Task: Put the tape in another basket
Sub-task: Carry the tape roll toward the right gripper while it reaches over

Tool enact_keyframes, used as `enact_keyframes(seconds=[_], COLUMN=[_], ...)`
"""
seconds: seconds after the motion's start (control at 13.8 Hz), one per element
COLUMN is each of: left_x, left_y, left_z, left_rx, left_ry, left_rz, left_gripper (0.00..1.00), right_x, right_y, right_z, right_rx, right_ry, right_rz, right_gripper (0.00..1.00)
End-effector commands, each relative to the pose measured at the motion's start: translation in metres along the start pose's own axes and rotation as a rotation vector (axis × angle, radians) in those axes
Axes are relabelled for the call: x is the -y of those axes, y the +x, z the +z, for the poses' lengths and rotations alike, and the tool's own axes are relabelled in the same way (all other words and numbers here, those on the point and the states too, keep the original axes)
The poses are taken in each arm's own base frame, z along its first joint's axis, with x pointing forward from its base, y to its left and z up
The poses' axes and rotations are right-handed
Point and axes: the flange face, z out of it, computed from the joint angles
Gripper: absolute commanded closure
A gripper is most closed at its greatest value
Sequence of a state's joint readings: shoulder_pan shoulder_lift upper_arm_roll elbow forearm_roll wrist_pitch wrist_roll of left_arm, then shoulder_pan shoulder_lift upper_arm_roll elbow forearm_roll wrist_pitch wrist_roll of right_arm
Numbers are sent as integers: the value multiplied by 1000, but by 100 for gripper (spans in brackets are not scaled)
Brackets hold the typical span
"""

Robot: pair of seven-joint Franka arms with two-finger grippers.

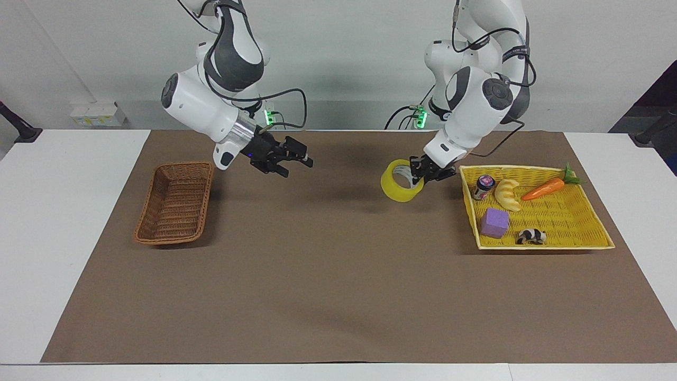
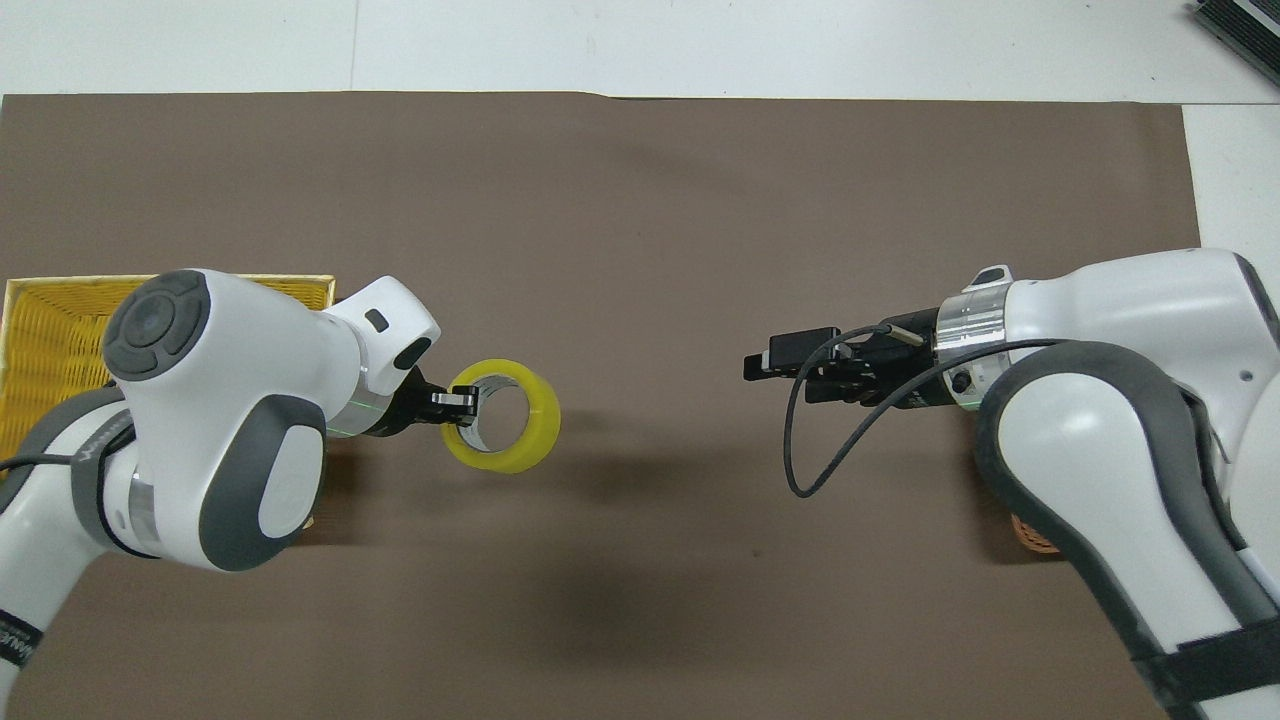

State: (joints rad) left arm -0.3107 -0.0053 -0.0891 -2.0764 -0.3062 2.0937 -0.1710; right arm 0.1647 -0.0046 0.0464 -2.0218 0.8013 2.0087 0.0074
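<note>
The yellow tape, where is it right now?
The tape hangs in the left gripper above the brown mat, just outside the yellow tray, toward the left arm's end.

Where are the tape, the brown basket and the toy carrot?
tape (image 1: 398, 189), facing view, on its yellow outer band.
brown basket (image 1: 176, 203), facing view, on its woven floor.
toy carrot (image 1: 542, 189), facing view, on its orange body.

yellow tape (image 1: 401, 182) held tilted over the brown mat; brown wicker basket (image 1: 176, 202) empty.
</note>
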Motion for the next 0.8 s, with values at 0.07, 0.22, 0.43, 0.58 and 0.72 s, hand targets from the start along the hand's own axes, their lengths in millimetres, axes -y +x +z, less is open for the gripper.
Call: enact_keyframes(seconds=[0.07,0.22,0.43,0.58,0.72], left_x=[-49,-73,-99,-110,-131], left_y=[-9,-10,-6,-9,-18], left_z=[2,8,10,10,15], left_rx=[-105,-118,-127,-136,-156], left_ry=[-51,-65,-87,-100,-124], left_rz=[-98,-131,-183,-209,-230], left_gripper=[100,100,100,100,100], right_x=[-9,3,-1,12,10], right_y=[-8,-14,-14,-19,-22], right_z=[9,26,33,44,62], right_rx=[8,28,2,-8,-5], right_ry=[13,6,5,17,1], right_rz=[10,19,-58,-93,-111], right_gripper=[0,0,0,0,0])
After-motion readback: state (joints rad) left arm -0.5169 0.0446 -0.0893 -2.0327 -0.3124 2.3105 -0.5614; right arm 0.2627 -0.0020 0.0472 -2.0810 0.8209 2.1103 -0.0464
